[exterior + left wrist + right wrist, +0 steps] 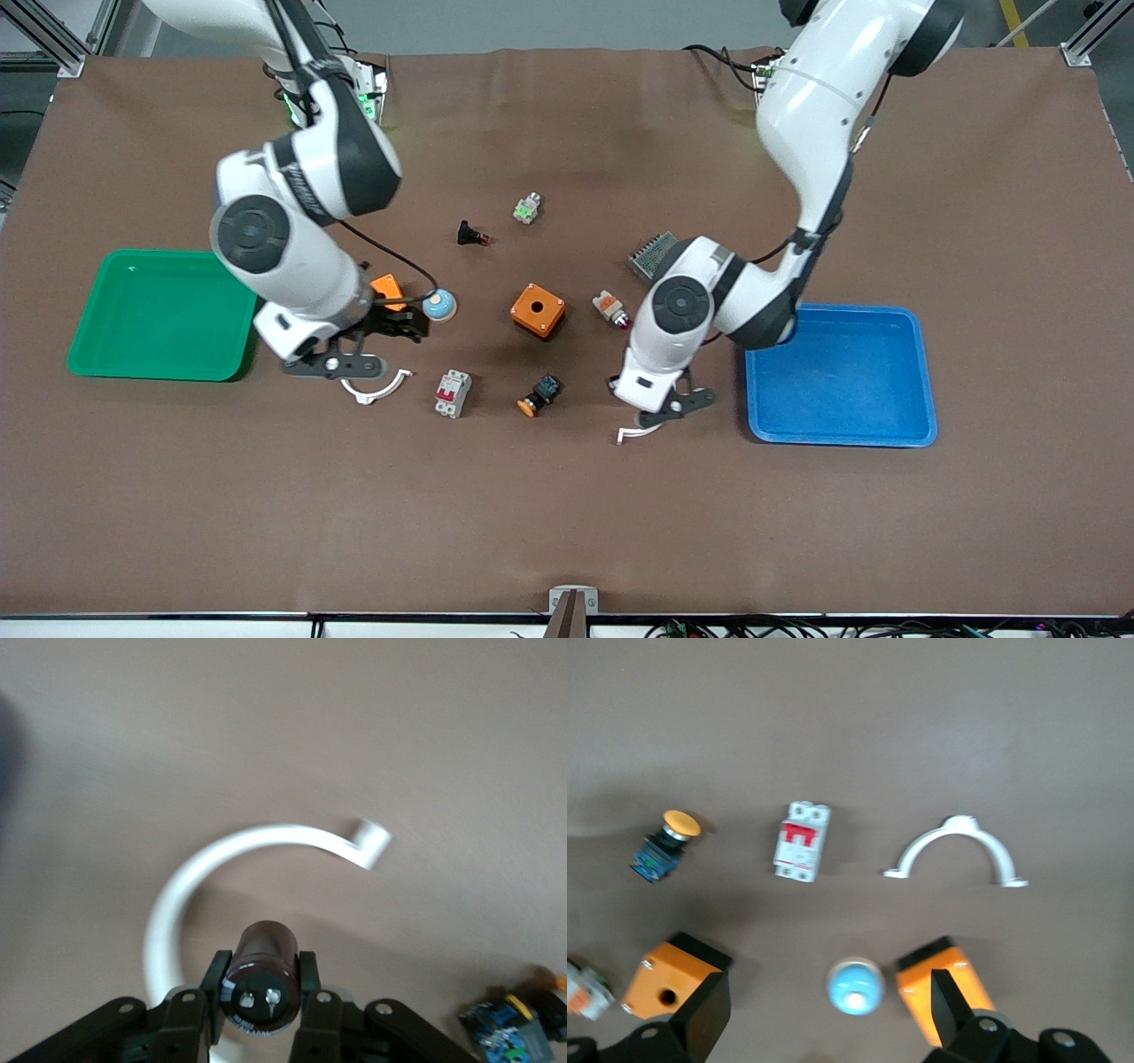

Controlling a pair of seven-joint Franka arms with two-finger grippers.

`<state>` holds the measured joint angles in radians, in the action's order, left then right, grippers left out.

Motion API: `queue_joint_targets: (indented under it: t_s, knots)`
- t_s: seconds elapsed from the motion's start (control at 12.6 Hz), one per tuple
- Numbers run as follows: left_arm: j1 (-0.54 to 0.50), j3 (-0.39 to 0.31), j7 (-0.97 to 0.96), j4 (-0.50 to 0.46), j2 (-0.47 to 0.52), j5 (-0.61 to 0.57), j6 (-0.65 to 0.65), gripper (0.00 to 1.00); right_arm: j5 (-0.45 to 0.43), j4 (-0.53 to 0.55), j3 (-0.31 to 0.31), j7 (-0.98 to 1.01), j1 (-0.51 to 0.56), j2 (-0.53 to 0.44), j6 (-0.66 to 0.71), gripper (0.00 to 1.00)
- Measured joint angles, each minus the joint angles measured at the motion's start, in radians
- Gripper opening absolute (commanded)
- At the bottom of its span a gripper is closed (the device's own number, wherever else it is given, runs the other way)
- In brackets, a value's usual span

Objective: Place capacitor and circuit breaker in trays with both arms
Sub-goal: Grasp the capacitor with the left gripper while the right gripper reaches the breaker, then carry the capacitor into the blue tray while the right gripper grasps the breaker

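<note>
We see the left gripper (pixel 262 992) with jaws clamped on the capacitor (pixel 262 979), above a white clip (pixel 190 895) by the blue tray (pixel 840 374). Right gripper (pixel 824 1014), jaws apart, hangs over the blue dome (pixel 855 986); the breaker (pixel 453 392) lies on the bench (pixel 567 514) at the dome's 6 o'clock.

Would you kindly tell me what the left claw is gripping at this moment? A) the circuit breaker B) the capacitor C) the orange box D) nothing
B: in the left wrist view the left claw is shut on the capacitor, a dark stubby cylinder, while the circuit breaker lies untouched on the table.
</note>
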<state>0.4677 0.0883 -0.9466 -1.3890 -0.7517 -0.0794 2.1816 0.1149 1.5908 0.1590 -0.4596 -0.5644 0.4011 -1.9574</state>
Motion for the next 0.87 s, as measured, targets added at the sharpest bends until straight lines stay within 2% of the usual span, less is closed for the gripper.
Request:
queue_joint_targets:
  t_s: [0.16,0.4,0.63,0.87]
  knots:
    - [-0.078,-0.001,0.033,-0.043,0.090,-0.009,-0.097,0.00,0.002,0.001,0.000,-0.100,-0.048,0.067,-0.077,1.00]
    - [-0.209,-0.001,0.140,-0.211,0.206,-0.034,-0.112,0.00,0.002,-0.012,0.004,-0.170,-0.063,0.176,-0.160,1.00]
    - [-0.361,-0.001,0.311,-0.343,0.264,-0.036,-0.074,0.00,0.003,-0.040,0.017,-0.172,-0.046,0.243,-0.204,1.00]
    - [-0.482,0.001,0.432,-0.463,0.256,-0.036,0.054,0.01,0.040,-0.046,0.018,-0.173,-0.037,0.286,-0.270,1.00]
